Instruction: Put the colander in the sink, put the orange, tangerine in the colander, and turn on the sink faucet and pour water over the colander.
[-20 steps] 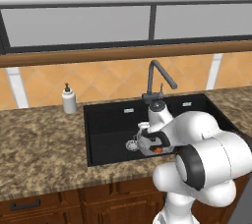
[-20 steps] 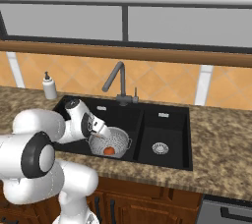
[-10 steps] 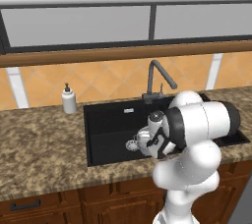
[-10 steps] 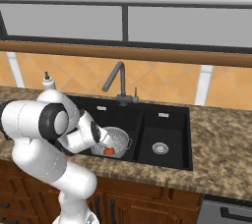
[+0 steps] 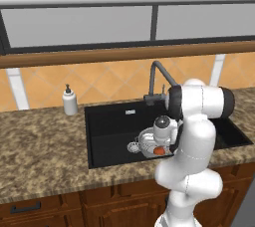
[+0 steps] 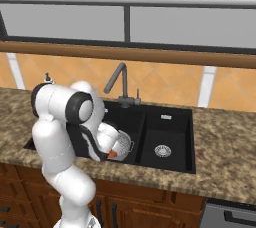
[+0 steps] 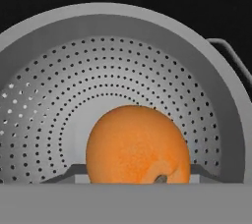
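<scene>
The silvery perforated colander (image 7: 123,70) sits in the larger basin of the black sink (image 5: 109,131), under the tall dark sink faucet (image 5: 158,74). My gripper (image 7: 138,179) hangs just inside the colander's bowl, shut on a round orange-coloured fruit (image 7: 138,144). Whether this is the orange or the tangerine I cannot tell. From the sides, the fruit (image 5: 159,150) shows at the hand, against the colander (image 5: 143,140). In the right base view the fruit (image 6: 112,154) is held inside the colander (image 6: 125,144). No water runs from the faucet (image 6: 120,79).
A white soap dispenser (image 5: 69,102) stands on the speckled stone counter (image 5: 40,141) left of the sink. The smaller basin (image 6: 167,132) with its round drain lies right of the colander. A tiled wall and a window ledge run behind the faucet.
The arm's elbow has risen and swung over the sink. The hand has stayed at the colander with the fruit in it.
</scene>
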